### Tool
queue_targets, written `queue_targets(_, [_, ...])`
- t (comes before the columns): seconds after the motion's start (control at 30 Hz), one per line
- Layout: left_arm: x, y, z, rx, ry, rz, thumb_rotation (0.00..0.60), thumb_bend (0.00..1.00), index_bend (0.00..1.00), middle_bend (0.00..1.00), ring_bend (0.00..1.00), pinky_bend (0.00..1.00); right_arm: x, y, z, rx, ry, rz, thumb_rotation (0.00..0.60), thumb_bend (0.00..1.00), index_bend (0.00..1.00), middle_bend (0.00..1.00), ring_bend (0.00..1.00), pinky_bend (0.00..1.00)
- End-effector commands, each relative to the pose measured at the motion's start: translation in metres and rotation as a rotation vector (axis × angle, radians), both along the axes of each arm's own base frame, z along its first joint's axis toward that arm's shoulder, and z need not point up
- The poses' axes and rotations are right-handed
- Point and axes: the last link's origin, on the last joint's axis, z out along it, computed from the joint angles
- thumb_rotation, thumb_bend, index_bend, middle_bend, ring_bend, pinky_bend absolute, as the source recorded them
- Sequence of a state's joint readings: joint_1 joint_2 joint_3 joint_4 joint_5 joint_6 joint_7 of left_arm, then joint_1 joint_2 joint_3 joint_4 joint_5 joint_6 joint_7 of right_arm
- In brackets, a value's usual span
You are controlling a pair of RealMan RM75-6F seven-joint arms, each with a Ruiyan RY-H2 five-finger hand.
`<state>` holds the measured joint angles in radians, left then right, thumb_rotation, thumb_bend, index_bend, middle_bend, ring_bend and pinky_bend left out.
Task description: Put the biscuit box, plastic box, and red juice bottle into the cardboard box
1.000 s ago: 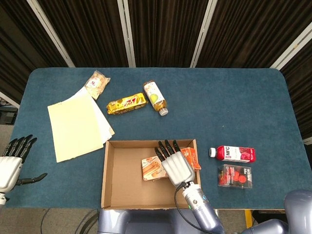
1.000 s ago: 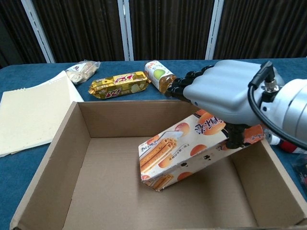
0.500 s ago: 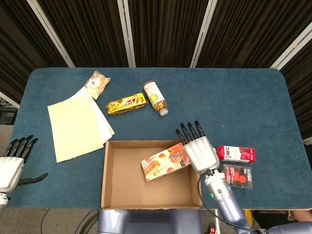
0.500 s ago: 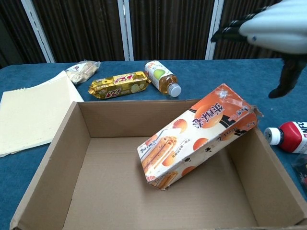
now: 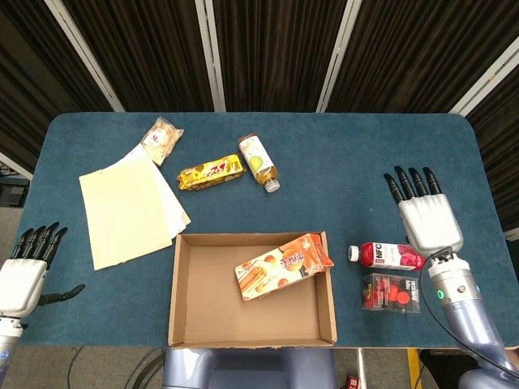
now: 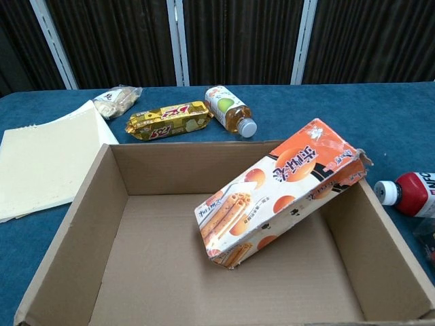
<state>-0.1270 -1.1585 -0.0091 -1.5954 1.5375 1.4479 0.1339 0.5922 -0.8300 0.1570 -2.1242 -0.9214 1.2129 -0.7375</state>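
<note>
The orange biscuit box [image 5: 283,265] [image 6: 279,192] lies tilted inside the cardboard box [image 5: 186,292] [image 6: 109,224], its upper end propped on the right wall. The red juice bottle [image 5: 391,256] [image 6: 409,193] lies on its side to the right of the cardboard box. Just in front of it sits the clear plastic box [image 5: 390,293] with red pieces inside. My right hand [image 5: 427,217] hovers open above and right of the bottle, holding nothing. My left hand [image 5: 23,274] is open at the table's near left edge.
Cream paper sheets [image 5: 130,207] [image 6: 37,163] lie left of the cardboard box. Behind the box are a gold snack bar [image 5: 210,172] [image 6: 168,119], a green-labelled bottle [image 5: 258,160] [image 6: 228,109] and a small snack bag [image 5: 160,139] [image 6: 115,99].
My right hand let go of the biscuit box and moved right, out over the red juice bottle. The biscuit box stays leaning in the cardboard box. The left hand barely moved.
</note>
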Motion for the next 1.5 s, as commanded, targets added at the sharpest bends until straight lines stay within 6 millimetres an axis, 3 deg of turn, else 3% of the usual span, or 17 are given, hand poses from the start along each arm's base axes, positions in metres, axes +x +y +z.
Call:
queue_targets(0.03, [0.009, -0.001, 0.003, 0.052, -0.018, -0.063, 0.424, 0.04, 0.0, 0.0, 0.0, 0.0, -0.052, 0.006, 0.005, 0.049, -0.002, -0.102, 0.6, 0.0, 0.0, 0.0, 0.0, 0.05])
queue_targets(0.13, [0.012, -0.004, 0.008, 0.093, -0.023, -0.084, 0.423, 0.05, 0.0, 0.0, 0.0, 0.0, -0.075, 0.012, -0.005, 0.096, -0.003, -0.144, 0.6, 0.0, 0.0, 0.0, 0.0, 0.04])
queue_targets(0.5, [0.014, 0.0, 0.006, 0.063, -0.059, -0.1, 0.42, 0.04, 0.0, 0.0, 0.0, 0.0, -0.118, 0.034, -0.035, 0.197, -0.003, -0.205, 0.6, 0.0, 0.0, 0.0, 0.0, 0.02])
queue_targets(0.7, [0.023, -0.013, 0.018, 0.097, -0.1, -0.182, 0.423, 0.04, 0.0, 0.0, 0.0, 0.0, -0.128, 0.067, -0.035, 0.227, -0.005, -0.221, 0.6, 0.0, 0.0, 0.0, 0.0, 0.02])
queue_targets(1.07, [0.016, -0.018, 0.019, -0.027, -0.086, -0.1, 0.421, 0.03, 0.0, 0.0, 0.0, 0.0, -0.124, 0.113, -0.049, 0.284, -0.007, -0.231, 0.6, 0.0, 0.0, 0.0, 0.0, 0.02])
queue_targets(1.3, [0.014, -0.015, 0.017, -0.05, -0.081, -0.082, 0.422, 0.02, 0.0, 0.0, 0.0, 0.0, -0.128, 0.111, -0.073, 0.319, -0.071, -0.231, 0.6, 0.0, 0.0, 0.0, 0.0, 0.02])
queue_targets(1.5, [0.012, -0.012, 0.013, -0.052, -0.069, -0.069, 0.422, 0.02, 0.0, 0.0, 0.0, 0.0, -0.132, 0.097, -0.094, 0.352, -0.089, -0.216, 0.6, 0.0, 0.0, 0.0, 0.0, 0.02])
